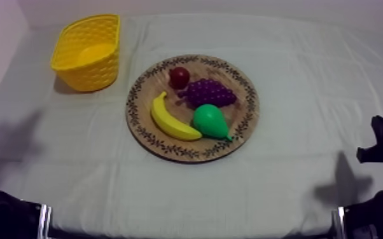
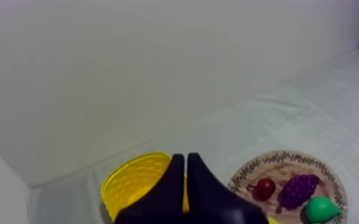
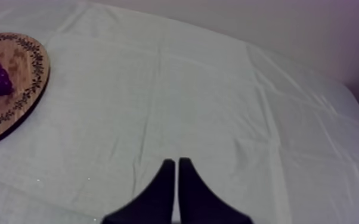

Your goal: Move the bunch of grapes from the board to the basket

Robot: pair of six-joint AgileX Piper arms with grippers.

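Purple bunch of toy grapes (image 1: 210, 93) on round wooden board with patterned rim (image 1: 243, 130), mid-table, just beside small red fruit (image 1: 179, 77). Yellow banana (image 1: 170, 121) and green pear (image 1: 210, 121) on board's near half. Yellow openwork basket (image 1: 89, 73) upright on table (image 1: 308, 82), near board's far-left edge, not touching. Left pincer (image 2: 185, 164) closed, empty, fingers together as narrow wedge, in line with basket. Right pincer (image 3: 176, 162) likewise closed, empty, above cloth, apart from board.

Banana (image 1: 172, 121) lies just beside the green pear (image 1: 211, 121) — small red fruit (image 1: 179, 77) apart, behind them.
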